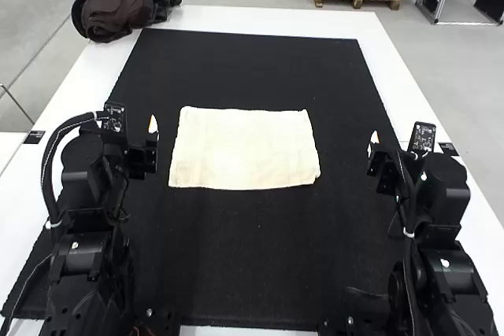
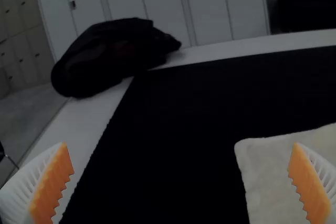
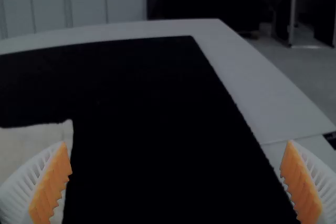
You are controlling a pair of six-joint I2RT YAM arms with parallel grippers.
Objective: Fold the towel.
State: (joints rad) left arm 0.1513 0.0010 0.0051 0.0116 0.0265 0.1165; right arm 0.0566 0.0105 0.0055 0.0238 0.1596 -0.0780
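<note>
Your left gripper (image 2: 180,145), right gripper (image 3: 177,144) both wide, empty. Towel (image 1: 246,149) flat on black mat (image 1: 236,257): pinch too high, it likely slips; too low, you may snag mat.

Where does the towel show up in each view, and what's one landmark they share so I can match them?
High view: near the middle, the towel lies between the two grippers.
Left wrist view: its far left corner, partly behind one finger of the left gripper.
Right wrist view: its far right corner, partly behind one finger of the right gripper.
Shared landmark: the black mat under it.
</note>
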